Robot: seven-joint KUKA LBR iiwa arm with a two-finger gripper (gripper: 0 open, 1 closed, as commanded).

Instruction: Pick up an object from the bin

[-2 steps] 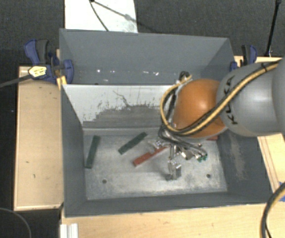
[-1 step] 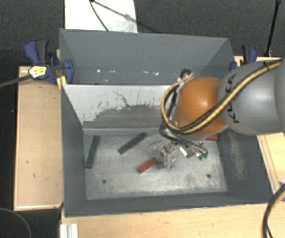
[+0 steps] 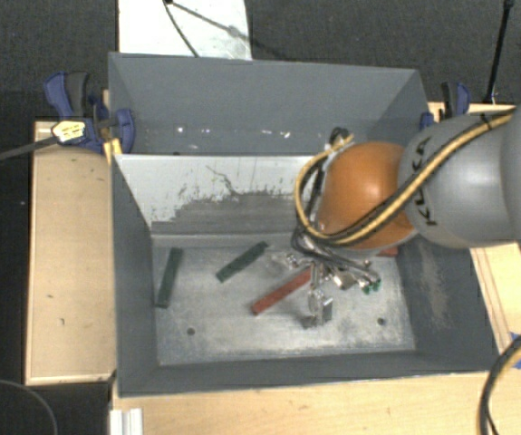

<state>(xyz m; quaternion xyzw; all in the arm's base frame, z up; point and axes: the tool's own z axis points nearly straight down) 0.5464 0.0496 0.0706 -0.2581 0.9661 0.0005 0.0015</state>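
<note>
Claw [image 3: 318, 304] low on the bin's [image 3: 133, 270] floor, right of centre, beside the right end of a reddish-brown bar [image 3: 276, 296]; I cannot tell whether it is open or closed. A dark green bar [image 3: 242, 262] lies just left and farther back. I judge the grasp not yet made. The next move calls for closing squarely across the reddish bar, then lifting.
</note>
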